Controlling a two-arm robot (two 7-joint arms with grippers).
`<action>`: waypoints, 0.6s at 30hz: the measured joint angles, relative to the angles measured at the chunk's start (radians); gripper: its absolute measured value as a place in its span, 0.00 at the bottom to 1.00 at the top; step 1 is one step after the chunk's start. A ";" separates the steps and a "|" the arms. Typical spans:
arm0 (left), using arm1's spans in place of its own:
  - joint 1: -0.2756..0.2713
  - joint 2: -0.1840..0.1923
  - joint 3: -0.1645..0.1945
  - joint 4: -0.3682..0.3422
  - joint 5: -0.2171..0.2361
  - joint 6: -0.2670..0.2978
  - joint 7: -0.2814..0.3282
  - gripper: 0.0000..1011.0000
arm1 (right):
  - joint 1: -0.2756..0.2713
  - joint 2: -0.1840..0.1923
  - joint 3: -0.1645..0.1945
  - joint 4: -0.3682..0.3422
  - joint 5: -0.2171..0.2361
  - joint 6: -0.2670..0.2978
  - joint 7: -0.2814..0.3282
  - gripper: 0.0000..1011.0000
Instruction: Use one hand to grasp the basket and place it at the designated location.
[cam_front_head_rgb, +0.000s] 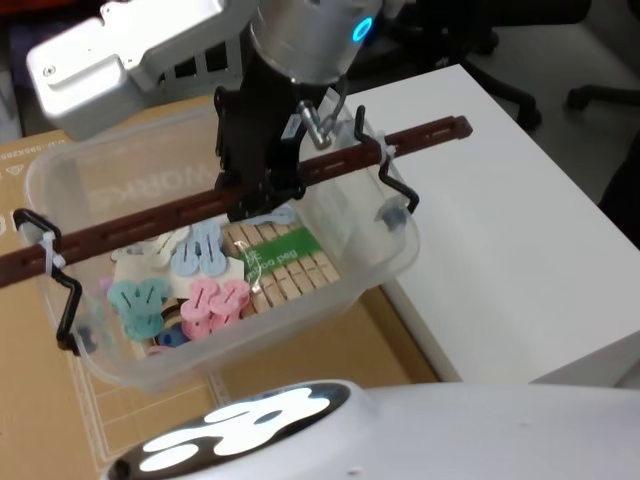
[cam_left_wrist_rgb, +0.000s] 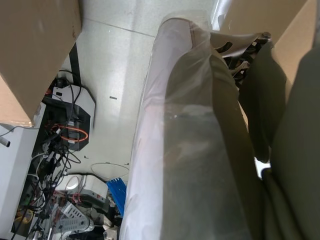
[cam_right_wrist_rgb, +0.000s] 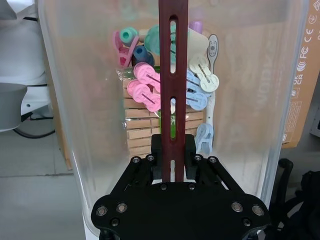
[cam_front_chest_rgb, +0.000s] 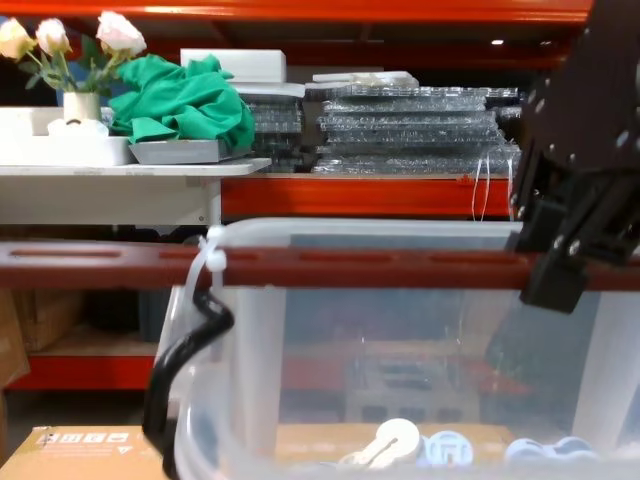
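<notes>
Plastic, milky and translucent, forms the wide round-rimmed basket (cam_front_head_rgb: 330, 305), over flat brown cardboard (cam_front_head_rgb: 395, 345) beside the white table (cam_front_head_rgb: 500, 220), possibly lifted clear. The right gripper (cam_front_head_rgb: 262, 195) has its black jaws clenched on the slotted reddish-brown bar handle (cam_front_head_rgb: 420, 133). Pastel pegs (cam_front_head_rgb: 205, 300) lie inside.

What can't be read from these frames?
Head view: basket underside, hidden by its contents; lifted or resting unclear.
Head view: handle, left end cut by the edge.
Head view: some pegs, under the right gripper clamping the handle.
Left wrist view: translucent shape, too blurred to identify.
</notes>
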 joint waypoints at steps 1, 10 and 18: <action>0.000 0.000 0.000 0.000 0.000 0.000 0.000 0.00 | -0.006 0.002 -0.003 -0.004 -0.010 0.003 -0.013 0.23; 0.000 0.000 0.000 0.000 0.000 0.000 0.000 0.00 | -0.042 0.007 -0.029 -0.009 -0.064 0.045 -0.080 0.23; 0.000 0.000 0.000 0.000 0.000 0.000 0.000 0.00 | -0.076 -0.009 -0.078 0.023 -0.111 0.098 -0.114 0.23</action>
